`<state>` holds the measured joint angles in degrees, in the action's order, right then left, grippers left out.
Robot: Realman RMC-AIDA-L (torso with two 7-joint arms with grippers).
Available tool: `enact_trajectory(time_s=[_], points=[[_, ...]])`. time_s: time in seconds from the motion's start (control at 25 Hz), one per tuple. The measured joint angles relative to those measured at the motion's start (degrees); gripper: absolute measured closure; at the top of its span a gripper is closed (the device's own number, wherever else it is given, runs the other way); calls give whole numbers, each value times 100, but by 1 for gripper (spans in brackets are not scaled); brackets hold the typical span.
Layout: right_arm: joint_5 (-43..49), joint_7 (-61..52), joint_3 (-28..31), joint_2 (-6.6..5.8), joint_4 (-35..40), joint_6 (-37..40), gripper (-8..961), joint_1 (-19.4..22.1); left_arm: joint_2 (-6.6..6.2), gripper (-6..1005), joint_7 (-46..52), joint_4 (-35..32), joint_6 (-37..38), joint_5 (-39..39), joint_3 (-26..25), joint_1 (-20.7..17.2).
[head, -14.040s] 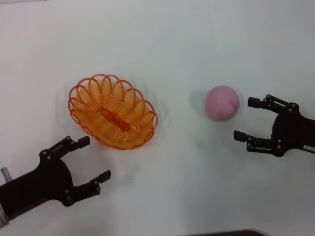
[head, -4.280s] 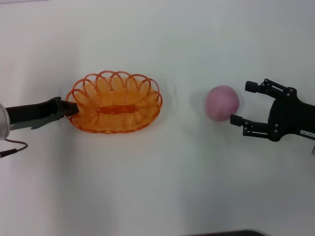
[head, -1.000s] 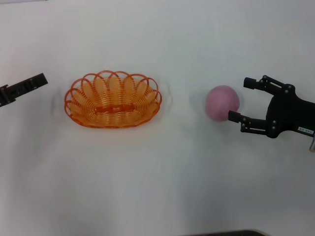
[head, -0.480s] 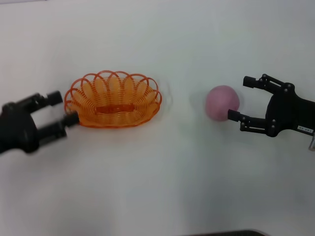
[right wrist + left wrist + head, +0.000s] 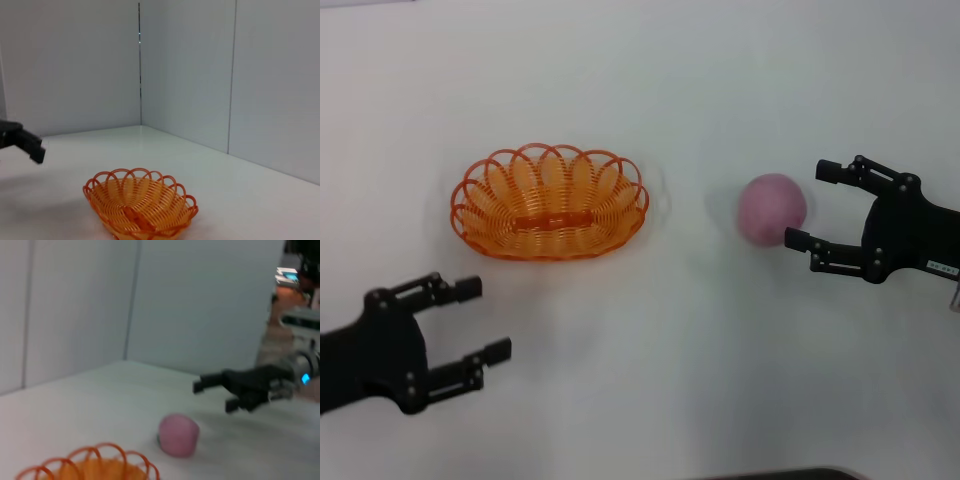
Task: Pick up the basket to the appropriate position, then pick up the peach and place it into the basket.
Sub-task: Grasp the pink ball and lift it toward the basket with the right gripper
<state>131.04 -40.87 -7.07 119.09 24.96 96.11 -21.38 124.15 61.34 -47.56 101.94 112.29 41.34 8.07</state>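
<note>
I log: basket (image 5: 549, 215) empty on the white table (image 5: 650, 380), at 9 o'clock from the peach (image 5: 772, 208). Right gripper (image 5: 816, 204), fingers wide, at the peach's 3 o'clock. Left gripper (image 5: 481, 318), fingers wide, holding nothing, at the basket's 7 o'clock.

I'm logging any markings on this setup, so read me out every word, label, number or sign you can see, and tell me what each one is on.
No text can be read in any view.
A small pale label sits on the right tool, on its body beside the peach: too small and blurred to read.
The basket, the left tool and the table show no markings.
</note>
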Motion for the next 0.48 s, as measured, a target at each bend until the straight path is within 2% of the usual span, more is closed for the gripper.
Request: enact_trajectory(time_s=[0.48], points=[[36, 0, -23, 4, 0, 20, 25, -5, 8, 272, -504, 105, -259, 274, 85, -115]])
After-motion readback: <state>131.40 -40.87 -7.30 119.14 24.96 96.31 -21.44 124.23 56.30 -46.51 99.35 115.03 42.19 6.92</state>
